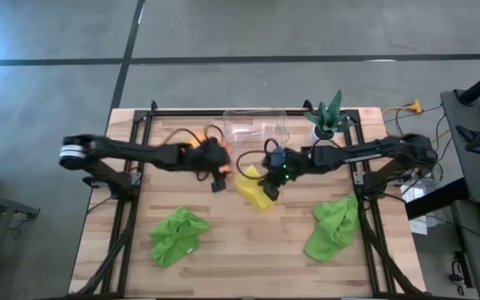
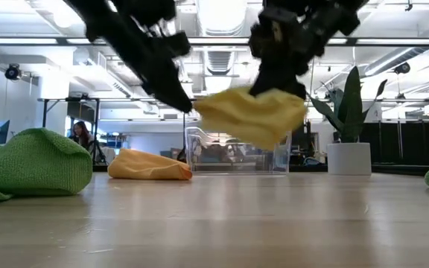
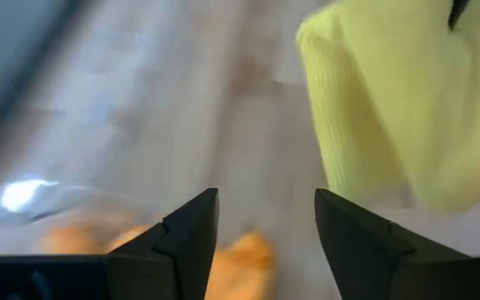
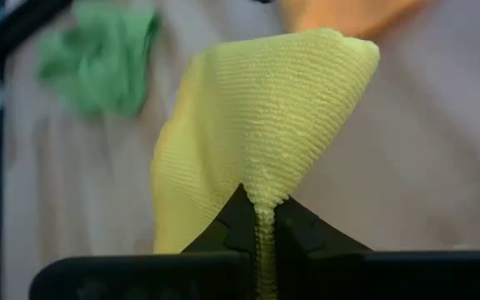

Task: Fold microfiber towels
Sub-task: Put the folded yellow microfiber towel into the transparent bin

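Left gripper hangs above mid-table, fingers parted and empty, just beside the yellow towel. Right gripper is clamped on a pinch of that towel, holding it clear of the table. Recommendation: left fingers should take a free corner before closing, so the cloth can be spread flat before folding.

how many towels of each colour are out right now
yellow towel: 1, pinched in the right gripper, lifted off the table
orange towel: 1, lying on the table
lime green towels: 2, one at the left, one at the right
total: 4
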Motion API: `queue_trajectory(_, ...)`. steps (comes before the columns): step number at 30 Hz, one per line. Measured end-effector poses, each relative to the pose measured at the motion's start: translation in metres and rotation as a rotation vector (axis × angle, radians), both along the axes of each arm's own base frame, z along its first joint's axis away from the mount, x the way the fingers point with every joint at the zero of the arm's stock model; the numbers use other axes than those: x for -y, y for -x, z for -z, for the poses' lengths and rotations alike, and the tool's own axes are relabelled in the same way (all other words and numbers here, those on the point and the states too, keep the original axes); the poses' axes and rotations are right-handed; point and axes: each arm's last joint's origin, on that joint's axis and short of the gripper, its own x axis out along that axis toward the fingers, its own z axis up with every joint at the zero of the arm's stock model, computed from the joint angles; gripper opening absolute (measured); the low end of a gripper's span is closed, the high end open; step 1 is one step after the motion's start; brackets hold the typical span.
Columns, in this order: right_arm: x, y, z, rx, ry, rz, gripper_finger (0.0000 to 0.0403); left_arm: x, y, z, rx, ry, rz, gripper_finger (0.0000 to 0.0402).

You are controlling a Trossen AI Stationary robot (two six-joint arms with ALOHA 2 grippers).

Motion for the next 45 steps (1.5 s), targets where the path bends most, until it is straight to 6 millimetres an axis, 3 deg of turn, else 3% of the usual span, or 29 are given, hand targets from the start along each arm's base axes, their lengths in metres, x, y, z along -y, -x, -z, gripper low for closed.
queue_trajectory(7, 0.044, -0.006, -0.045, 0.11, 0.184, 0.261, 0.0009, -0.004, 0.052, -0.054, 0.133, -0.109, -0.147, 0.0185)
queue_trajectory(14, 0.107, -0.016, -0.055, 0.138, 0.16, 0.498, 0.0009, -0.001, 0.087, -0.07, 0.236, -0.131, -0.188, 0.0185)
queue_trajectory(17, 0.125, -0.028, -0.046, 0.13, 0.097, 0.538, 0.001, 0.0, 0.092, -0.067, 0.238, -0.135, -0.195, 0.0185)
queue_trajectory(23, 0.144, -0.061, -0.025, 0.087, 0.046, 0.574, 0.001, 0.0, 0.094, -0.054, 0.183, -0.133, -0.192, 0.0185)
queue_trajectory(30, 0.17, -0.075, -0.01, 0.065, 0.027, 0.652, 0.0011, 0.0, 0.094, -0.052, 0.156, -0.131, -0.184, 0.0185)
queue_trajectory(45, 0.171, -0.089, 0.032, -0.021, -0.068, 0.712, 0.0012, 0.0, 0.093, -0.05, 0.127, -0.169, -0.145, 0.0185)
